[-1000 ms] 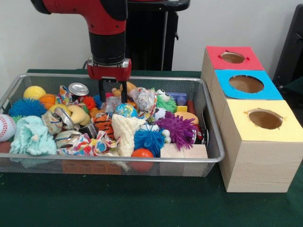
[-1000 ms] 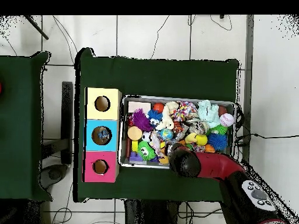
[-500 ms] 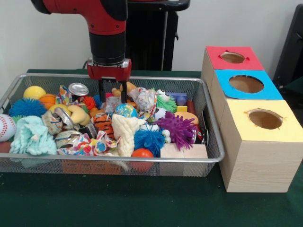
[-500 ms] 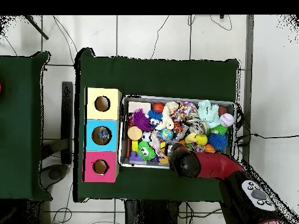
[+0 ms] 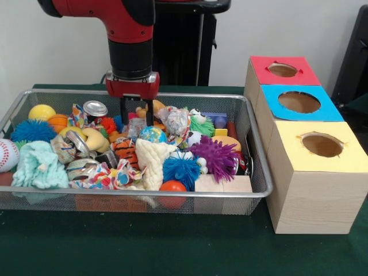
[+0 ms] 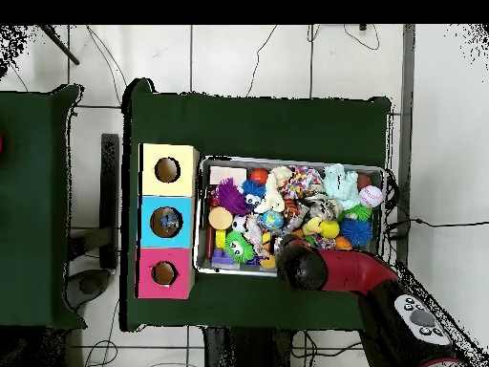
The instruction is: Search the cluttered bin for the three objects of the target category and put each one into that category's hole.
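Observation:
A wire mesh bin (image 5: 144, 194) is heaped with toys: a purple spiky ball (image 5: 215, 154), a blue spiky ball (image 5: 181, 169), a globe ball (image 5: 152, 134), a tiger-striped toy (image 5: 125, 150), a cream knit rope (image 5: 150, 158) and a tin can (image 5: 95, 108). My gripper (image 5: 137, 122) hangs open over the back middle of the pile, its tips around a clear plastic item behind the globe ball, a small orange toy behind them. Nothing is held. In the overhead view the arm's wrist (image 6: 304, 268) covers the gripper at the bin's (image 6: 291, 161) lower edge.
Three wooden boxes with round holes stand beside the bin: red (image 5: 283, 70), blue (image 5: 300, 102) and yellow (image 5: 322, 145). A baseball (image 5: 7, 154), a teal cloth (image 5: 39, 165), a yellow ball (image 5: 41, 111) and another blue spiky ball (image 5: 31, 131) fill the bin's left end.

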You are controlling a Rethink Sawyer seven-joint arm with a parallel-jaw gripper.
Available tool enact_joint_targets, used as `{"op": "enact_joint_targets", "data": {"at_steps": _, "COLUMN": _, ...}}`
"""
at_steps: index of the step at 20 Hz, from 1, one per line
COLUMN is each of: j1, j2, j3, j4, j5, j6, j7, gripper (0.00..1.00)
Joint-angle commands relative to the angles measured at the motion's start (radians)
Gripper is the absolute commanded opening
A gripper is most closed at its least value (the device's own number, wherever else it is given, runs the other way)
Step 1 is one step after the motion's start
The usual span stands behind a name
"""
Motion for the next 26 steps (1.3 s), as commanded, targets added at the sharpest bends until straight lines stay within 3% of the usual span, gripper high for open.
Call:
{"op": "enact_joint_targets", "data": {"at_steps": 1, "j1": 0.0, "j2": 0.148, "j3": -0.024, "j4": -0.092, "j5": -0.066, "j6": -0.086, "j7": 0.062, "gripper": 0.0}}
{"op": "enact_joint_targets", "data": {"at_steps": 14, "j1": -0.005, "j2": 0.109, "j3": -0.022, "j4": -0.055, "j5": -0.052, "j6": -0.079, "j7": 0.069, "gripper": 0.0}}
{"op": "enact_joint_targets", "data": {"at_steps": 20, "j1": -0.02, "j2": -0.176, "j3": 0.041, "j4": 0.094, "j5": 0.042, "j6": 0.11, "j7": 0.034, "gripper": 0.0}}
{"op": "enact_joint_targets", "data": {"at_steps": 22, "j1": -0.05, "j2": -0.214, "j3": 0.096, "j4": 0.118, "j5": 0.081, "j6": 0.158, "j7": 0.007, "gripper": 0.0}}
{"op": "enact_joint_targets", "data": {"at_steps": 26, "j1": -0.053, "j2": -0.315, "j3": 0.13, "j4": 0.144, "j5": 0.141, "j6": 0.247, "j7": -0.02, "gripper": 0.0}}
